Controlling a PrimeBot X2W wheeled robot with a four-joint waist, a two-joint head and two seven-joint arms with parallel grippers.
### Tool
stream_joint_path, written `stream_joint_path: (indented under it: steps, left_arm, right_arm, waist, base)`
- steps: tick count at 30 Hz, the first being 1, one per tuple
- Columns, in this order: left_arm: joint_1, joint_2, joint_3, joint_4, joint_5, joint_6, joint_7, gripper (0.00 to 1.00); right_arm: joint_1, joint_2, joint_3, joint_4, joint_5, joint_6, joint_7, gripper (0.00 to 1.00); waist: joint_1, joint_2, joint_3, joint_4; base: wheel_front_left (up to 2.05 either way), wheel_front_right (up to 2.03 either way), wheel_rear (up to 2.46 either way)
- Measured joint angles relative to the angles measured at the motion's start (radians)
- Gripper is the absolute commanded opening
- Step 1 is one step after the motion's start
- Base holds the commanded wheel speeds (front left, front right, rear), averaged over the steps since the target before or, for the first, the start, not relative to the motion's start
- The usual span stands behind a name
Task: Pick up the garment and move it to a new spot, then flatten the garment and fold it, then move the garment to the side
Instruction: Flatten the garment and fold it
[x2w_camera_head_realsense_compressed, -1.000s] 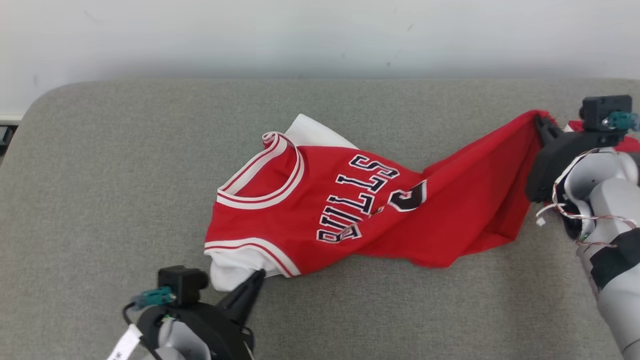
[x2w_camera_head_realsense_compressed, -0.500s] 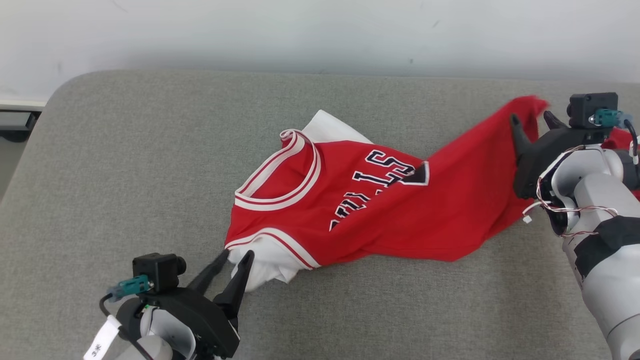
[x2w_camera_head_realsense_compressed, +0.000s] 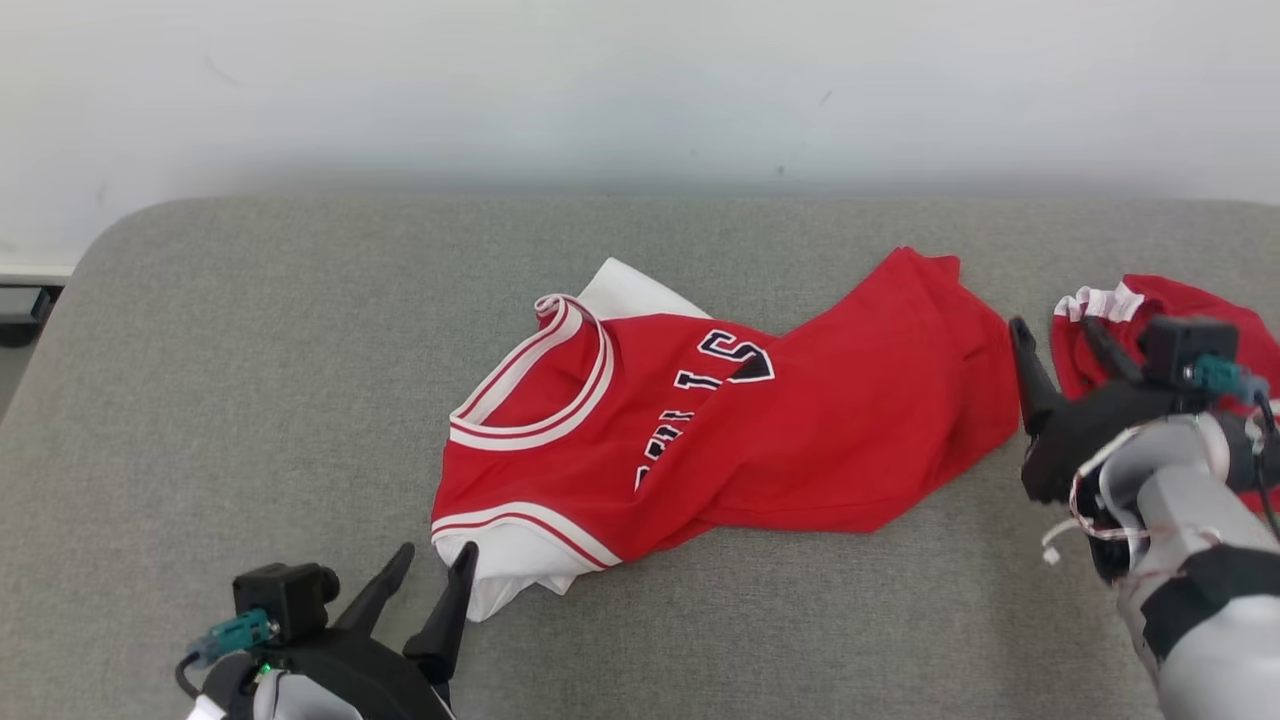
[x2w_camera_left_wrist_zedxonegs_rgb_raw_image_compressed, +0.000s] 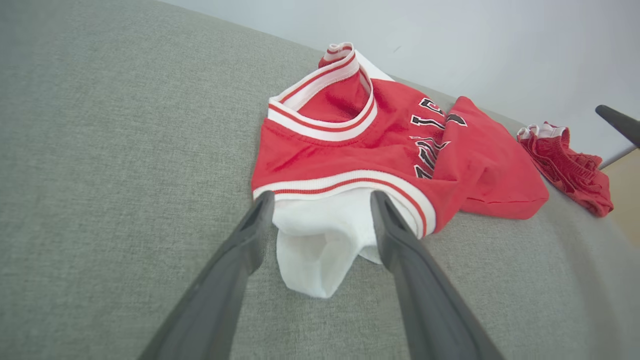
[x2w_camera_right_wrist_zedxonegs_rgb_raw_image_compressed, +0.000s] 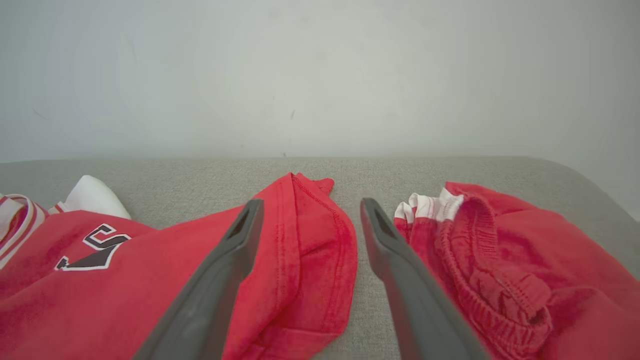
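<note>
The crumpled red basketball jersey with white trim (x2w_camera_head_realsense_compressed: 720, 440) lies in the middle of the grey fabric cushion (x2w_camera_head_realsense_compressed: 250, 350), the left gripper (x2w_camera_head_realsense_compressed: 436, 552) and the right gripper (x2w_camera_head_realsense_compressed: 1050, 328) wait at its ends with fingers spread apart and empty, so flattening seems in hand, and it next needs a grasp on the corners.

- Head view: high up, looking steeply down over the whole red sleeveless jersey (x2w_camera_head_realsense_compressed: 800, 440) on the grey fabric counter (x2w_camera_head_realsense_compressed: 250, 400), with the pale wall (x2w_camera_head_realsense_compressed: 640, 90) beyond it.
- Left wrist view: low and close at the jersey's white-lined armhole, looking along the left gripper (x2w_camera_left_wrist_zedxonegs_rgb_raw_image_compressed: 321, 200).
- Right wrist view: low at the jersey's hem, facing the wall along the right gripper (x2w_camera_right_wrist_zedxonegs_rgb_raw_image_compressed: 311, 205).
- All three share the jersey and the crumpled red shorts (x2w_camera_right_wrist_zedxonegs_rgb_raw_image_compressed: 500, 260) beside its hem.
</note>
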Motion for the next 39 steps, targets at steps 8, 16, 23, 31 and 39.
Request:
stream_joint_path:
  steps: [8,16,23,31,39]
  left_arm:
    - [0.066,0.009,-0.020,-0.028,0.037,0.008,-0.009,1.00]
    - [0.127,0.017,-0.020,-0.046,0.054,0.017,-0.018,1.00]
    - [0.123,0.003,-0.026,-0.006,0.100,0.017,-0.025,1.00]
    - [0.095,-0.019,-0.046,0.053,0.131,0.017,-0.016,1.00]
    - [0.042,-0.024,-0.085,0.130,0.180,0.017,0.011,1.00]
  right_arm:
    - [0.168,0.006,0.003,-0.053,0.024,0.013,-0.048,1.00]
    - [0.358,0.050,0.019,-0.135,0.037,0.017,-0.063,1.00]
    - [0.396,0.071,0.033,-0.258,0.024,0.015,-0.072,1.00]
    - [0.469,0.078,0.002,-0.368,0.025,-0.021,-0.075,1.00]
    - [0.519,0.080,-0.010,-0.475,0.025,-0.046,-0.077,1.00]
  waist:
    - [0.0000,-0.0001,-0.031,-0.022]
    - [0.0000,-0.0001,-0.043,-0.028]
    - [0.0000,-0.0001,-0.044,-0.033]
    - [0.0000,0.0000,-0.041,-0.039]
    - [0.0000,0.0000,-0.036,-0.045]
  base:
    - [0.00,0.00,0.00]
    - [0.00,0.00,0.00]
    - [0.00,0.00,0.00]
    - [0.00,0.00,0.00]
    - [0.00,0.00,0.00]
